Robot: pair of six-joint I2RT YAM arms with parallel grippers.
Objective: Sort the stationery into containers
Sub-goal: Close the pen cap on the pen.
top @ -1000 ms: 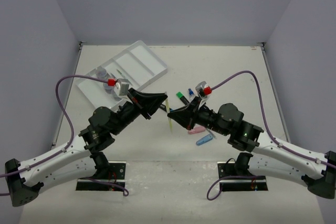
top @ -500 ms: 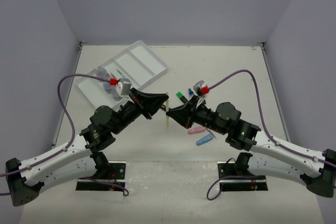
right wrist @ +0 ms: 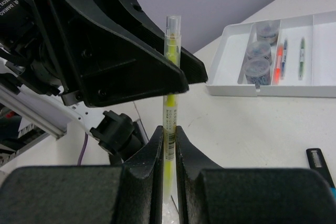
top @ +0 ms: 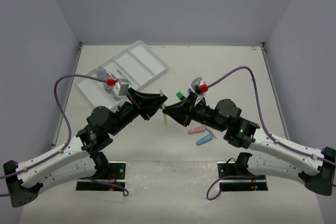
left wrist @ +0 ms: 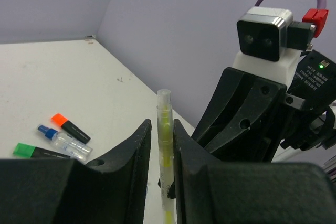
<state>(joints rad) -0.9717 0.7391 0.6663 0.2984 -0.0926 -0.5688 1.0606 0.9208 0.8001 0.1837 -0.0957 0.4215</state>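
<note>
Lifted since earlier, the thin yellow-green plastic pen (right wrist: 171, 61) is held upright above mid-table, pinched by the right gripper (right wrist: 168, 137) while the left gripper (left wrist: 161, 129) has loosened, jaws merely flanking it. With one narrow pinch, the pen could pivot or drop before reaching the white compartmented plastic tray (top: 147, 61) at eleven o'clock.

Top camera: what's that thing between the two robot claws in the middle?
A thin yellow pen stands upright between the left gripper and right gripper; the wrist views show it best.
</note>
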